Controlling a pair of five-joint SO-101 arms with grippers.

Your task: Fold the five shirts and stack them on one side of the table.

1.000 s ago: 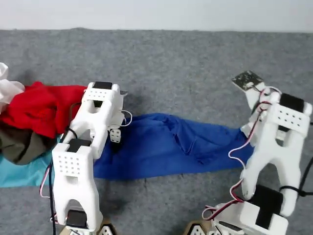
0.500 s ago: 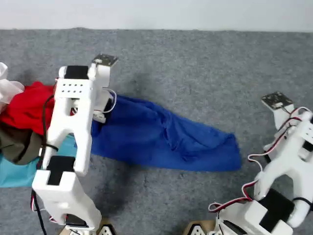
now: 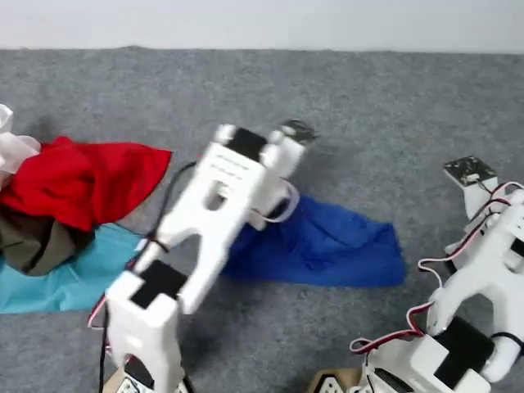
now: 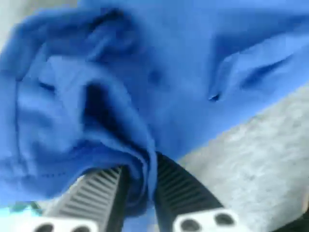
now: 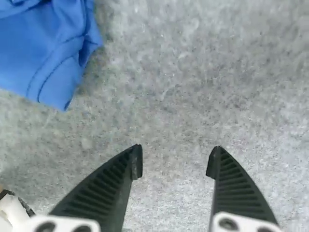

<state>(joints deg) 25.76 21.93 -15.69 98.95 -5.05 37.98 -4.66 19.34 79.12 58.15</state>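
Note:
A blue shirt point(image 3: 336, 243) lies bunched on the grey table, right of centre. My left gripper point(image 4: 141, 181) is shut on a fold of the blue shirt point(image 4: 145, 87); in the high view that arm's wrist point(image 3: 254, 176) hangs over the shirt's left end and hides it. At the table's right edge my right gripper point(image 5: 175, 163) stands open over bare grey felt, with the blue shirt's corner point(image 5: 46, 53) a short way off. A red shirt point(image 3: 78, 180), a dark olive shirt point(image 3: 37, 241) and a turquoise shirt point(image 3: 78, 278) lie piled at the left.
A bit of white cloth point(image 3: 12, 147) shows at the far left edge. The grey felt table point(image 3: 368, 106) is bare along the back, beneath a pale wall. The right arm's body point(image 3: 483, 278) stands at the front right.
My left gripper has carried the shirt's left end rightward over the rest, folding the long blue shirt into a shorter bundle. The right arm drew back to the right edge.

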